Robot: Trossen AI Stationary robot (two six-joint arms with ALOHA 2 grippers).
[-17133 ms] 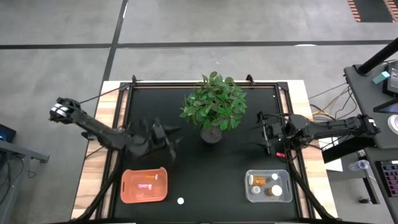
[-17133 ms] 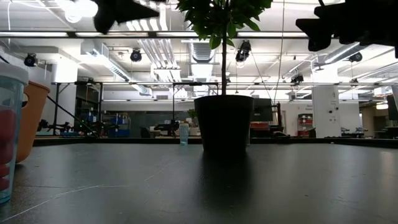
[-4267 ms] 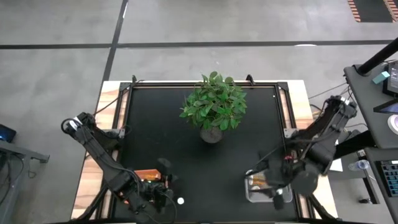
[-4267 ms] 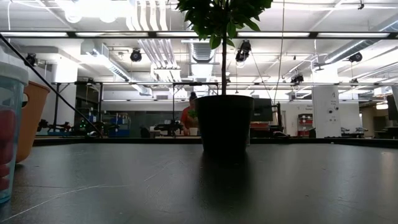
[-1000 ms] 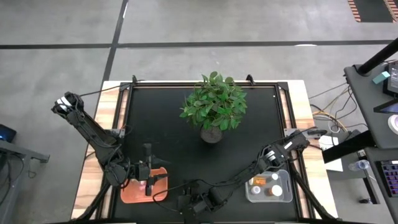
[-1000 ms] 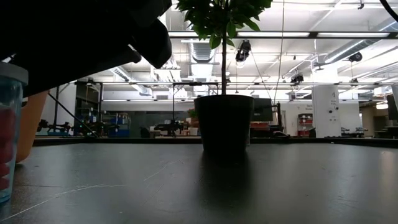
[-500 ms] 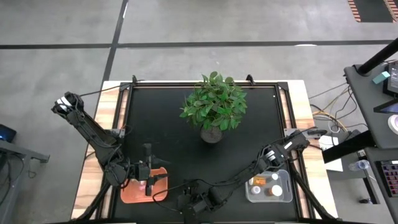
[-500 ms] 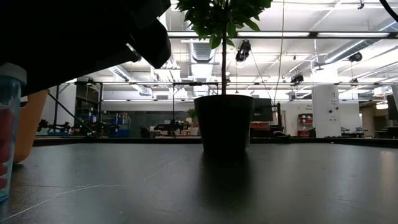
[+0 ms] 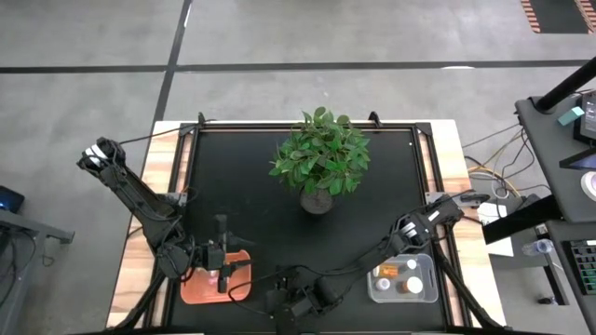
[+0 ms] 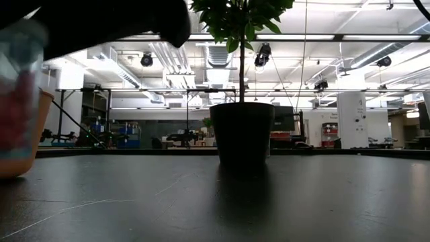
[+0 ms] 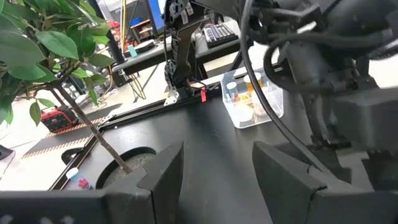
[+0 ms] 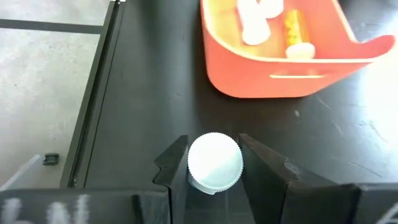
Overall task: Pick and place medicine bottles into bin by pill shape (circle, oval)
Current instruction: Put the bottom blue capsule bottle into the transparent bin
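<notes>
A potted plant (image 9: pixel 319 160) stands in the middle of the black table (image 9: pixel 279 233), between the two bins and farther back, its dark pot (image 10: pixel 242 133) filling the centre of the low view and its leaves spreading over a good part of the tabletop. The right gripper (image 9: pixel 284 307) reaches across the front edge of the table, just beside the orange bin (image 12: pixel 280 62), and its fingers (image 12: pixel 176 163) are clenched on a white-capped bottle (image 12: pixel 214 162), one on each side of the cap. The left gripper (image 9: pixel 222 267) hangs over the orange bin (image 9: pixel 200 284) with its fingers (image 11: pixel 165 171) parted and nothing between them. In the orange bin lie three bottles, two white (image 12: pixel 252 25) and one orange with a white cap (image 12: pixel 295 31). The clear bin (image 9: pixel 402 278) sits at the front right corner and holds about four bottles, too small to count surely. The right arm (image 9: pixel 372 256) stretches low across the table in front of the plant
</notes>
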